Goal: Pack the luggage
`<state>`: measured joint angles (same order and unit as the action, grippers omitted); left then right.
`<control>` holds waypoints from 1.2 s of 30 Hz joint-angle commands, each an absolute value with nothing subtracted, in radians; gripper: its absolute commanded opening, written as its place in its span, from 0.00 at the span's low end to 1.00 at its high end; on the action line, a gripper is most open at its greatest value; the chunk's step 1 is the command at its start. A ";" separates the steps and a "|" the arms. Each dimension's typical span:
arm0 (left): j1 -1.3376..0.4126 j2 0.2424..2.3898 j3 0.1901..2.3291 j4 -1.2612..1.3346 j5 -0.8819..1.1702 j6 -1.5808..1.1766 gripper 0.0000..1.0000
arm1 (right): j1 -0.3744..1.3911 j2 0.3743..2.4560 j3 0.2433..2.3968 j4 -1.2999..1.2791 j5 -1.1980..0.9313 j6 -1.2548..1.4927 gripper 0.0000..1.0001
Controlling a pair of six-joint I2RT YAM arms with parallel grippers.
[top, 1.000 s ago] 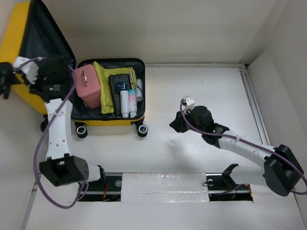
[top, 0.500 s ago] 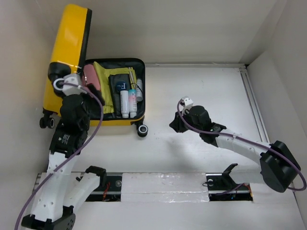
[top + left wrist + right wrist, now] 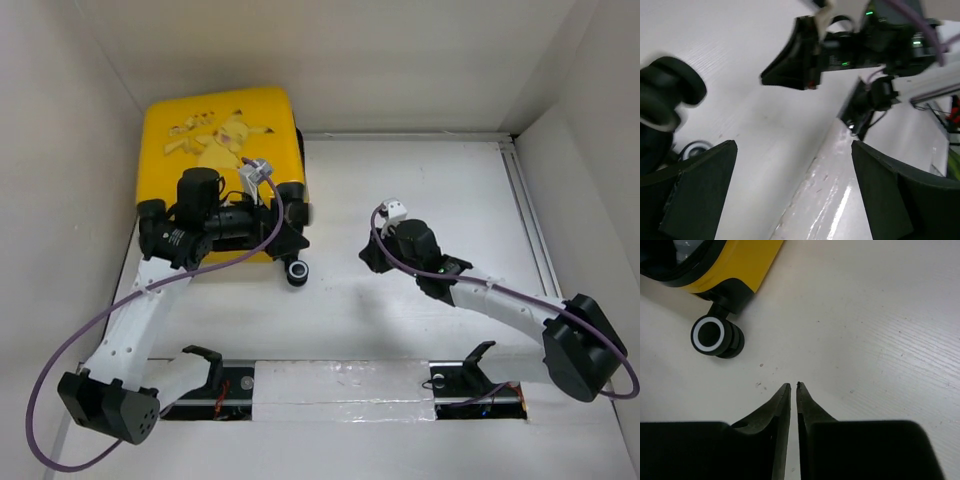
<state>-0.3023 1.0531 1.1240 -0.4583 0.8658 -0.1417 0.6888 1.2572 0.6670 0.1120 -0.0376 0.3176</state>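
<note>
Yellow luggage [image 3: 215, 135] lies closed on the white table [image 3: 420, 180].

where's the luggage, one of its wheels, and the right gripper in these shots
luggage [image 3: 215, 125], top external view, on the yellow printed lid, which lies shut
wheel [image 3: 714, 336], right wrist view, on the black wheel's white-ringed face
right gripper [image 3: 793, 386], right wrist view, midway between its nearly touching fingertips, above bare table

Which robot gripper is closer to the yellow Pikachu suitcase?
The left. The left gripper sits at the closed suitcase's near right corner, over its edge. The right gripper is shut and rests apart on the bare table, to the suitcase's right.
</note>
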 commanded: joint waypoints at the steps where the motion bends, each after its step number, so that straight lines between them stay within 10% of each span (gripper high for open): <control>1: -0.308 1.029 1.190 -0.244 1.147 -0.188 0.92 | 0.690 1.221 0.712 0.130 0.005 0.324 0.14; 4: -0.308 1.029 1.201 0.001 1.099 -0.357 0.73 | 0.690 1.184 0.703 0.130 0.015 0.333 0.00; 13: -0.186 1.294 1.536 -0.222 -0.136 -0.505 0.00 | 0.672 1.114 0.683 0.112 0.044 0.333 0.00; 22: 0.289 1.546 1.610 -0.239 -0.175 -0.549 0.00 | 0.631 1.241 0.799 0.112 0.002 0.324 0.00; 36: 0.365 1.864 1.604 -0.315 -0.161 -0.526 0.00 | 0.577 1.466 0.985 0.155 -0.101 0.314 0.00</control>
<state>0.3676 1.8534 1.6581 -0.2974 -0.2157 -0.5026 0.5823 1.4628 0.9379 0.0956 -0.0715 0.3275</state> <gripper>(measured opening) 0.002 0.010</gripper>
